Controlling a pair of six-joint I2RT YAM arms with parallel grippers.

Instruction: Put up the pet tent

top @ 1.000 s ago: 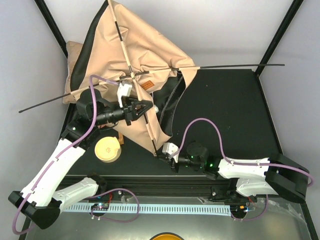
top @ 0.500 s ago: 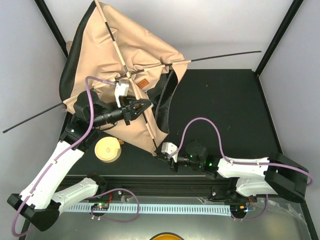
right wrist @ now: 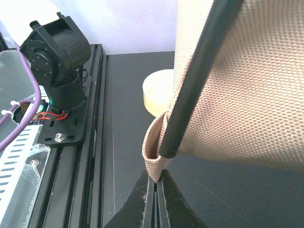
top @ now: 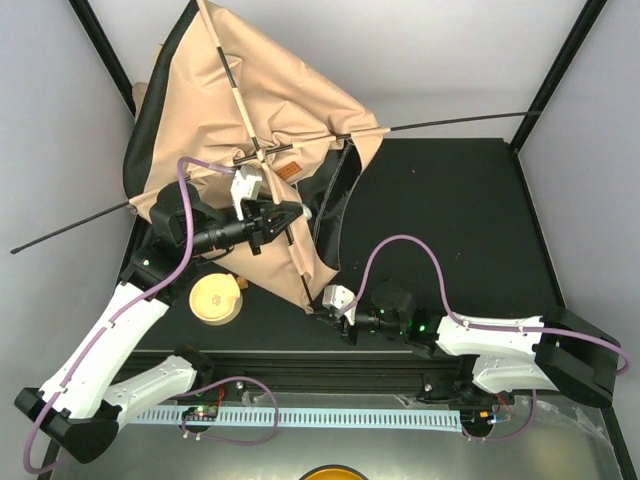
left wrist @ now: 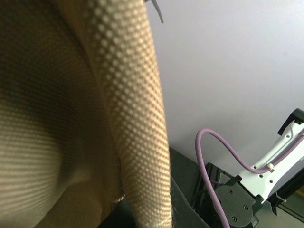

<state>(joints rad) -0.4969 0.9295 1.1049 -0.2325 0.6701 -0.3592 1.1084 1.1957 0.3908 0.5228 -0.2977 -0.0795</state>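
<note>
Black tabletop point(top: 450, 220) bears pet tent point(top: 270, 100), corner loop point(right wrist: 153, 161) pinched between right fingers point(right wrist: 135, 211).

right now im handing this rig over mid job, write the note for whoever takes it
Left tool: shut, apparently on canvas of the pet tent beside the pole crossing; the grip itself is hidden.
Right tool: shut on the tent's near corner loop.
Tent: propped at the far left of the table, tan side up.
Done: poles crossed; one pole has its end at that loop, not yet seated.
Left: the other pole juts out bare past the canvas on both sides; seat the free ends, then stand the tent up.
</note>
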